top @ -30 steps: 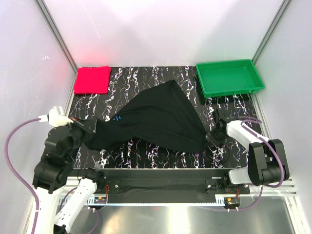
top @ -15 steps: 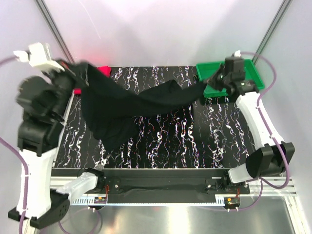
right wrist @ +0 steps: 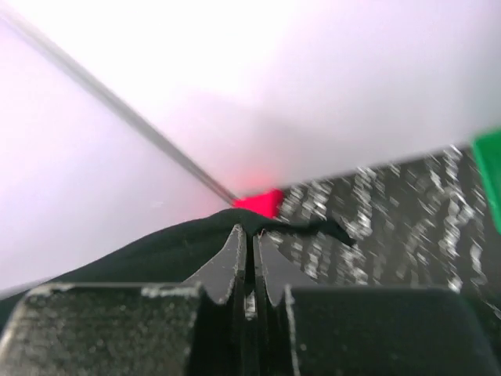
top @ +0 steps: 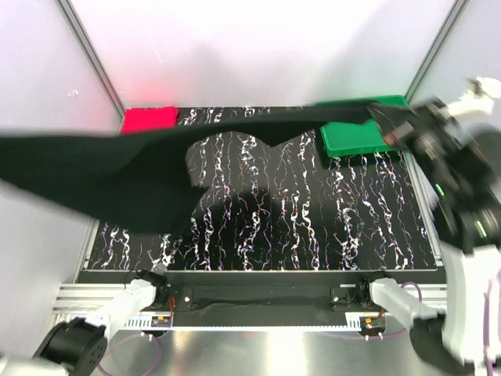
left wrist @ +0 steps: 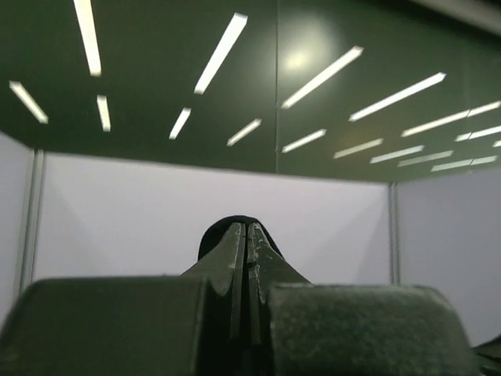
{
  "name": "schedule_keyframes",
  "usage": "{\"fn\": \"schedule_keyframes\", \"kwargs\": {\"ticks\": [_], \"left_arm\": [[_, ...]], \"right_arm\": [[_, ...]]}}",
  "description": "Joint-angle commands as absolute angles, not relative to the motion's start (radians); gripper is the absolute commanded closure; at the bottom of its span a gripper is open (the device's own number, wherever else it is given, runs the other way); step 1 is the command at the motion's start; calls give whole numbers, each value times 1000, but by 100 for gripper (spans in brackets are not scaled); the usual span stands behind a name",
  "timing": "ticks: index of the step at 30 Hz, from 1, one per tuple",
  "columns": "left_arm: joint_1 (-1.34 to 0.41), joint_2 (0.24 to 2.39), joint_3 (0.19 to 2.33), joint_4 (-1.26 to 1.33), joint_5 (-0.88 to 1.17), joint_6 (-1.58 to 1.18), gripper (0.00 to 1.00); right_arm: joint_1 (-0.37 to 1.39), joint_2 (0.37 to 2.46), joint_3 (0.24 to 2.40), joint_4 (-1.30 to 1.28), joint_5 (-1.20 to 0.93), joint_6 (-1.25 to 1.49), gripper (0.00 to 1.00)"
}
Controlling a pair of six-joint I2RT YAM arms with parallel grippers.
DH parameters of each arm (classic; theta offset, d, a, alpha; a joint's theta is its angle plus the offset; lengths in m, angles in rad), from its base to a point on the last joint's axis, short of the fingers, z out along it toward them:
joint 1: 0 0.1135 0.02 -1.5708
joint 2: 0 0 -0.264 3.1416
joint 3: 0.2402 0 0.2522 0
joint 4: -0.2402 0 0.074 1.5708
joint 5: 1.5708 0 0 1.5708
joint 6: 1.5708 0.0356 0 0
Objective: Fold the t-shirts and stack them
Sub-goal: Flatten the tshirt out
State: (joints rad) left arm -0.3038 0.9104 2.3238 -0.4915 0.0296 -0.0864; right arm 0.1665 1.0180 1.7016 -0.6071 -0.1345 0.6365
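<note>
Raised higher, black t-shirt (top: 117,176) spans left gripper (left wrist: 246,229) to right gripper (right wrist: 249,235).

Black tabletop with white marble veining (top: 313,211), enclosed by plain white panel walls (top: 258,47) on aluminium corner posts (top: 88,51). Dark ceiling (left wrist: 156,47) carries long white strip lights (left wrist: 219,53).

Black t-shirt (top: 117,176) lifted off table (top: 329,227), stretched wide.
</note>
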Motion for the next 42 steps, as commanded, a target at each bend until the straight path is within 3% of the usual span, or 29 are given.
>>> {"fn": "schedule_keyframes", "kwargs": {"ticks": [1, 5, 11, 15, 18, 21, 24, 31, 36, 42], "left_arm": [[-344, 862, 2346, -353, 54, -80, 100], [-353, 798, 2287, -253, 35, -87, 100], [-474, 844, 2218, -236, -60, 27, 100], [-583, 909, 1908, -169, -339, 258, 100], [-571, 998, 1648, -46, -440, 339, 100], [-410, 1106, 1461, -3, -297, 200, 100], [-381, 1231, 1301, 150, -269, 166, 100], [-267, 1629, 1189, 484, -201, 45, 100], [-212, 1900, 1420, 347, -80, -110, 100], [-192, 1945, 1486, 357, -26, -219, 100]], "right_arm": [[166, 902, 1718, -587, -181, 655, 100], [167, 801, 1723, -600, -190, 692, 100], [167, 821, 1671, -629, -170, 747, 100], [167, 867, 1574, -669, -117, 769, 100], [166, 905, 1458, -687, -52, 782, 100], [167, 954, 1356, -689, 41, 772, 100], [166, 1009, 1240, -651, 168, 740, 100], [104, 1310, 1126, -522, 249, 729, 100], [49, 1477, 1199, -518, 276, 658, 100], [6, 1555, 1238, -518, 246, 617, 100]]}}
